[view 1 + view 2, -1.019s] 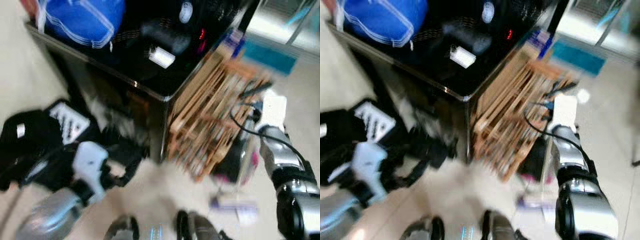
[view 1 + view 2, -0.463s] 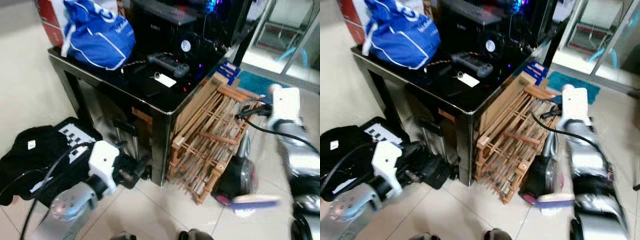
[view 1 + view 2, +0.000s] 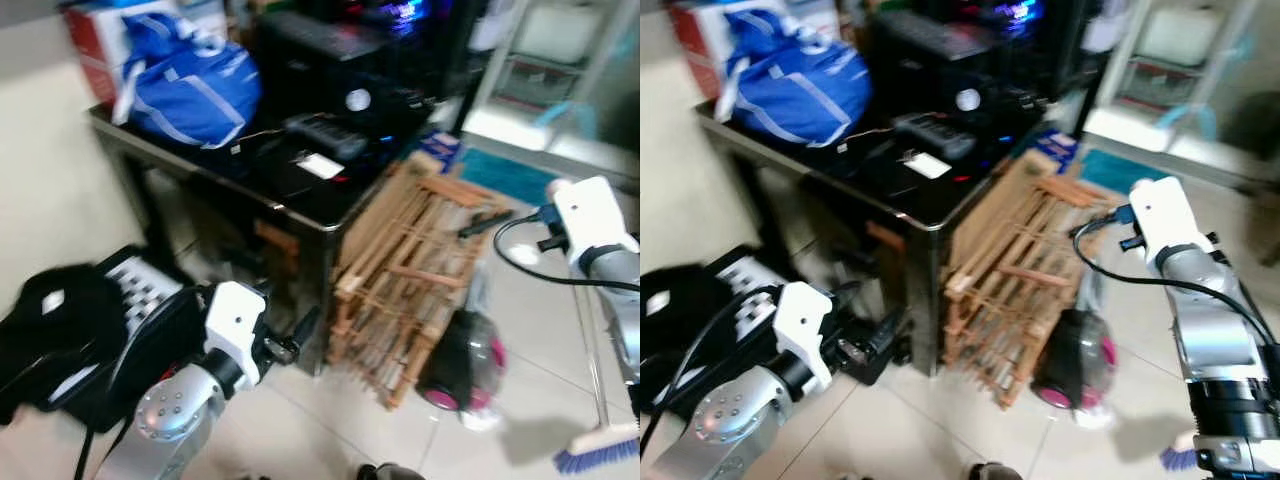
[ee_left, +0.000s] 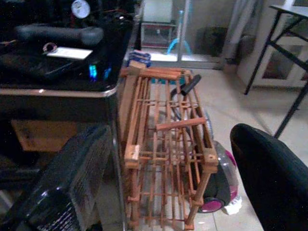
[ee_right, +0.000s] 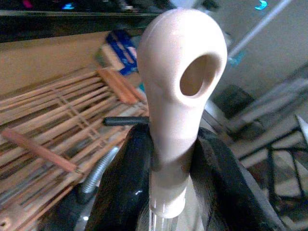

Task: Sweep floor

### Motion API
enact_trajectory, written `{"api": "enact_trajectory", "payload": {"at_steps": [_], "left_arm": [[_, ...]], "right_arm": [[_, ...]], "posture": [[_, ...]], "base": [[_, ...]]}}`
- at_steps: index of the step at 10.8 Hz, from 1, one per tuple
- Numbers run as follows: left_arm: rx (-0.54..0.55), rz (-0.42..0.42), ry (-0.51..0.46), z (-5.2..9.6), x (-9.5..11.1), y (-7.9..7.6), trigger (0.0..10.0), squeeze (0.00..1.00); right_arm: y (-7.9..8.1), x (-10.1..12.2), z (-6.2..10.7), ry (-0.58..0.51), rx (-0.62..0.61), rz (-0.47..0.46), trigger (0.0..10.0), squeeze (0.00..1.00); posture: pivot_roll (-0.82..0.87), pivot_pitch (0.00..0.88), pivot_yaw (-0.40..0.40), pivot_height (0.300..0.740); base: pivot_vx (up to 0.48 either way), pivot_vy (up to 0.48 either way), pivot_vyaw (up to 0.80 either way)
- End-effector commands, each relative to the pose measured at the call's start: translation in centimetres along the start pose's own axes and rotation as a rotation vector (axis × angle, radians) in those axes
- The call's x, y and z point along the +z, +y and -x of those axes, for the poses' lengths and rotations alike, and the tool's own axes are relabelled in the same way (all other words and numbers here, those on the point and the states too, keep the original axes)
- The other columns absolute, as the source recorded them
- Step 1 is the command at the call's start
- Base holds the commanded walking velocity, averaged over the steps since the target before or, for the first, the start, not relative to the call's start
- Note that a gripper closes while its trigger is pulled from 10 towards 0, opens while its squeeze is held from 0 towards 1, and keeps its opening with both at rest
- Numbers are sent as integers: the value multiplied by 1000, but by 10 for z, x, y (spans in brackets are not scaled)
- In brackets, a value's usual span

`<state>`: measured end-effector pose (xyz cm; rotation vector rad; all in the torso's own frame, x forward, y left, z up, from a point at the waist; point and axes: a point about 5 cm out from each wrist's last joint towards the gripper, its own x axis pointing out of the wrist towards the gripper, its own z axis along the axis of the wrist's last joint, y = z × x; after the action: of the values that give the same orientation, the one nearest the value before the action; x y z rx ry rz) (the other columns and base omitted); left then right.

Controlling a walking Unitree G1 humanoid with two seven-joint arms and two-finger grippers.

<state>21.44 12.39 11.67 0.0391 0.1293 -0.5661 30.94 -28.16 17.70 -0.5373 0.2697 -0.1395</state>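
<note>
My right gripper (image 5: 172, 161) is shut on the cream top end of a broom handle (image 5: 180, 82), one black finger on each side of it. From there the thin stick runs down to the blue-bristled broom head (image 3: 600, 448), which hangs above the tiled floor at the far right. The right wrist (image 3: 588, 214) is raised beside a wooden rack. Low on the left, my left gripper (image 3: 293, 337) is open near the table's corner leg. Between its wide-apart fingers (image 4: 65, 185) nothing is held.
A black glass table (image 3: 300, 190) carries a blue bag (image 3: 190, 90) and electronics. The wooden rack (image 3: 410, 265) leans on its corner, with a pink and black hand vacuum (image 3: 460, 365) at its foot. A black bag (image 3: 60, 330) lies at the left.
The camera has shifted and the picture is sharper. The broom head has moved right, from beside the vacuum to the far right. My left gripper has come closer to the table leg.
</note>
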Motion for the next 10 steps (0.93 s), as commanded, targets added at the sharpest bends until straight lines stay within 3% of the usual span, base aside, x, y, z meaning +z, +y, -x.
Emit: {"api": "enact_trajectory", "payload": {"at_steps": [1, 3, 4, 6, 7, 10], "left_arm": [[7, -10, -2, -3, 2, -1, 10000, 0], [66, -25, -8, -4, 3, 5, 10000, 0], [92, -33, -4, -7, 4, 10, 10000, 0], [91, -63, 6, -11, 5, 12, 10000, 0], [114, -115, 20, -14, 0, 17, 10000, 0], [162, -116, 12, -18, 0, 23, 10000, 0]], "right_arm": [[-9, 8, 6, -33, -62, -40, 0, 0], [-9, 8, 23, -36, -160, -69, 10000, 0], [-7, 9, 35, -35, -174, -86, 10000, 0], [-2, 9, 43, -38, -217, -118, 10000, 0], [4, 10, 46, -36, -253, -158, 10000, 0], [20, 10, 48, -22, -239, -200, 10000, 0]], "posture": [[-129, 0, -5, 740], [-150, 0, 7, 740], [-157, 0, 13, 740], [-163, 0, 22, 740], [-169, 0, 24, 740], [-172, 0, -2, 740]], "base": [[0, 0, 0], [0, 0, 0], [0, 0, 0], [0, 0, 0], [0, 0, -800], [0, 0, -800]]}}
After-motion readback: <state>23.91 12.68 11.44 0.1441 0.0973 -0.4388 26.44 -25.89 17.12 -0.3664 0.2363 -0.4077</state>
